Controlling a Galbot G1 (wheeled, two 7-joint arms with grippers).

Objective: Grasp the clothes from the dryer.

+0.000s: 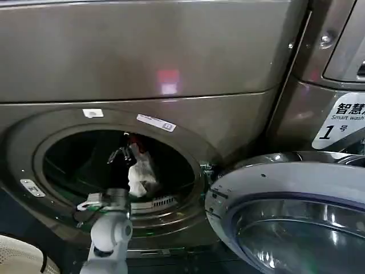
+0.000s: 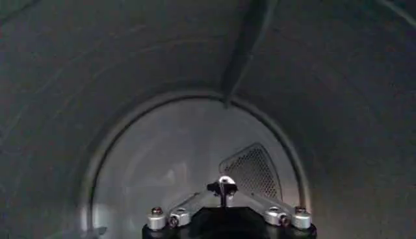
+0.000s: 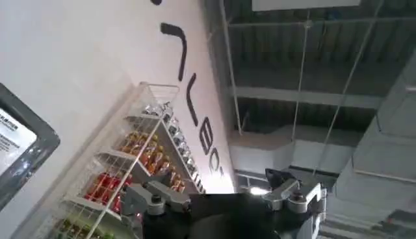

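The dryer (image 1: 142, 68) stands with its round glass door (image 1: 296, 217) swung wide to the right, and the round port (image 1: 120, 165) is open. Inside the dark drum, a pale grey-white garment (image 1: 140, 174) with a small red patch is seen beside the left gripper (image 1: 121, 155), whose fingers are closed and empty. A cream perforated basket (image 1: 20, 257) sits at the lower left. The right gripper (image 3: 224, 198) is held away from the machine, pointed at a wire shelf of bottles (image 3: 130, 169); its fingers are fully parted.

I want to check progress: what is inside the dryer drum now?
Inside the dryer drum, the left end effector is beside a pale grey-white garment. The dark lower drum hides any other clothes.
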